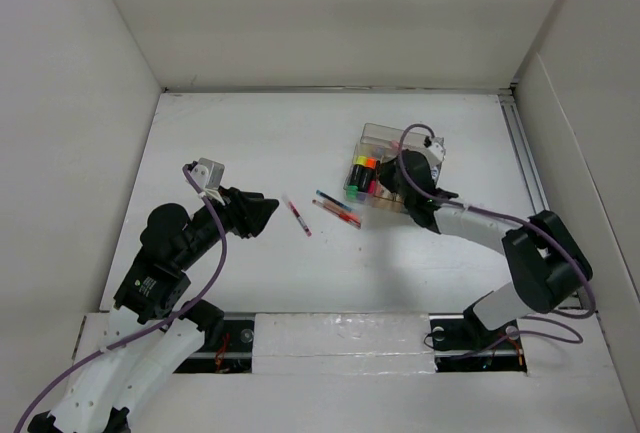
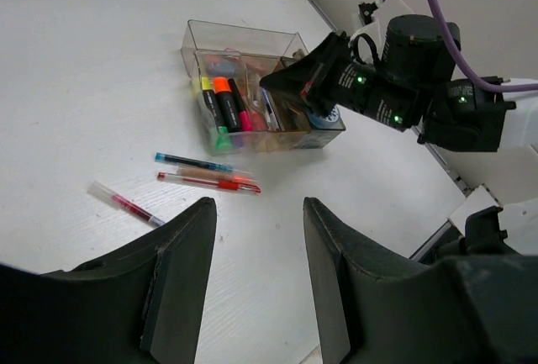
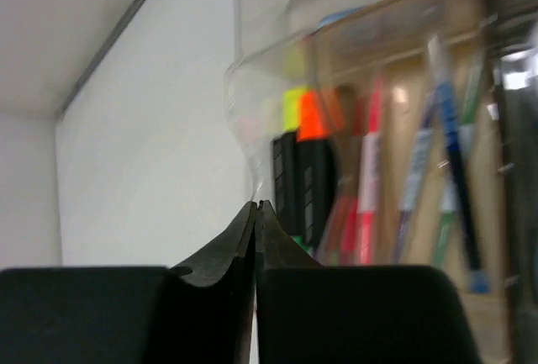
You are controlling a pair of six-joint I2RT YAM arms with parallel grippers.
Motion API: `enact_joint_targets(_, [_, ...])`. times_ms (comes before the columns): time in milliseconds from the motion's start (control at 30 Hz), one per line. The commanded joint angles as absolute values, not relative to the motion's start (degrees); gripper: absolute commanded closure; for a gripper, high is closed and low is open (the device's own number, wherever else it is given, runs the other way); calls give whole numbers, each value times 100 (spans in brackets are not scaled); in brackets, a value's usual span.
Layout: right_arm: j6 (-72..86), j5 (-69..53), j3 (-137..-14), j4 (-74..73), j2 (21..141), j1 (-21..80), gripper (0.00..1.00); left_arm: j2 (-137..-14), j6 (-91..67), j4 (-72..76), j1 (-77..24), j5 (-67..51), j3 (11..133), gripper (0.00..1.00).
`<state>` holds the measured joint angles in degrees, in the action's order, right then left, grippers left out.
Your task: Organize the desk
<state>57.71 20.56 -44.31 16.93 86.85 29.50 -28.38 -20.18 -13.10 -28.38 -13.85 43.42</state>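
Note:
The white desk [image 1: 250, 143] holds a clear compartmented organizer [image 1: 378, 138] with highlighters [image 1: 362, 175] and pens in it. Four pens lie loose left of it: two red ones [image 1: 297, 216], a blue one [image 1: 333, 200] and an orange one [image 1: 338, 215]. My right gripper [image 1: 385, 187] is shut, its tips [image 3: 256, 204] in the air above the organizer. My left gripper [image 1: 268, 208] is open and empty [image 2: 259, 204], above the desk left of the pens. The organizer [image 2: 244, 40] and right gripper [image 2: 273, 85] also show in the left wrist view.
White panel walls [image 1: 80, 103] bound the desk on the left, back and right. A metal rail [image 1: 525, 163] runs along the right edge. The blue pen [image 2: 192, 162], orange pen [image 2: 210, 182] and one red pen lie side by side just before the organizer.

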Motion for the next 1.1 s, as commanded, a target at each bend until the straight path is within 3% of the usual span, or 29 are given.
enact_joint_targets(0, [5240,1942,-4675,2056,8534,3672,100,-2795,-1969,-1099,-2821,-1459,4430,58])
enact_joint_targets(133, [4685,2047,-5279,1943,9069,4481,100,-2777,-1969,-1090,-2821,-1433,4412,58])
enact_joint_targets(167, [4624,2039,-5439,1855,9218,4735,94,-2786,-1969,-1099,-2821,-1450,4412,58])
enact_joint_targets(200, [4501,2065,-5571,1733,9524,4850,76,-2795,-1977,-1107,-2821,-1441,4421,58])
enact_joint_targets(300, [4167,2145,-6072,1426,9974,5149,51,-2795,-1960,-1099,-2821,-1441,4421,58])
enact_joint_targets(367, [4008,2040,-6370,1267,10335,5220,45,-2795,-1960,-1099,-2821,-1441,4430,58])
enact_joint_targets(733, [3499,2013,-7188,343,11223,5467,42,-2804,-1977,-1099,-2821,-1459,4421,58])
enact_joint_targets(1067, [3243,2408,-7795,-246,11882,5748,48,-2839,-1960,-1090,-2821,-1477,4430,58])
